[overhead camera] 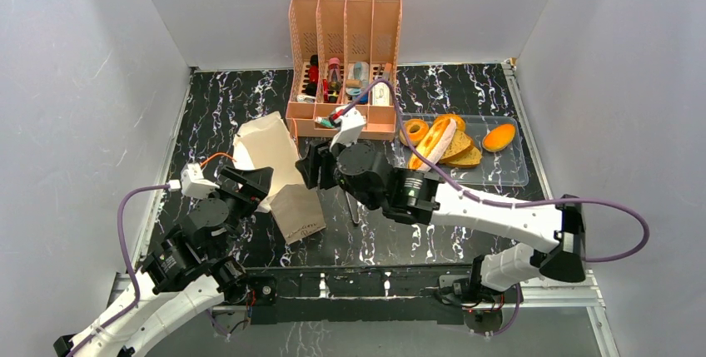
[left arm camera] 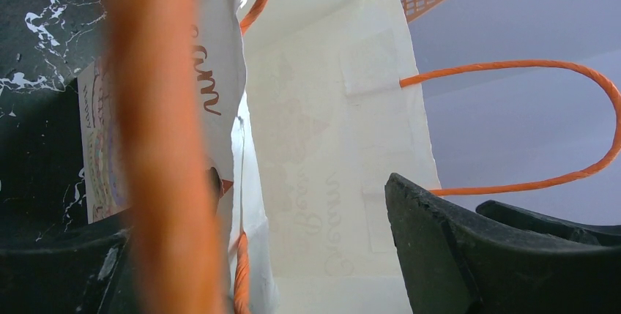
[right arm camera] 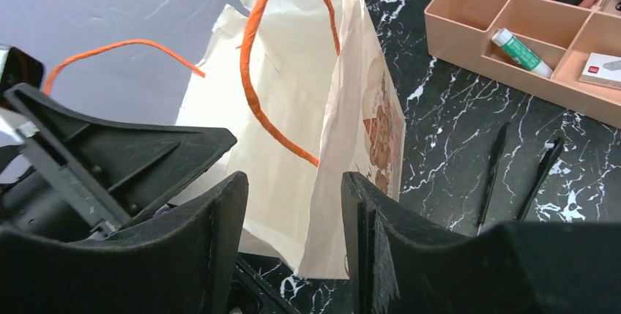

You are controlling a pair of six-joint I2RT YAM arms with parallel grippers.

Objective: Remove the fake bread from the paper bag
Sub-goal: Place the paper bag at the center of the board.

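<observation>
Cream paper bag [overhead camera: 266, 151] is standing on the black marbled tabletop [overhead camera: 466, 224] between both arms, while the fake bread [overhead camera: 441, 142] is sitting in a clear tray [overhead camera: 518, 176] well off to its right. Left fingers [left arm camera: 454, 255] are gaping wide at the bag's open mouth, an orange handle [left arm camera: 157, 146] hanging blurred close to their camera; right fingers [right arm camera: 220, 255] are standing partly apart, the bag's top corner showing between them.

The black, white-veined marble counter [overhead camera: 208, 116] carries a cream paper bag [overhead camera: 268, 153] at left-centre, a peach desk organizer [overhead camera: 345, 41] at the back, a clear plastic tray [overhead camera: 509, 176] on the right, and a thin black tool [overhead camera: 354, 209] near the middle.
</observation>
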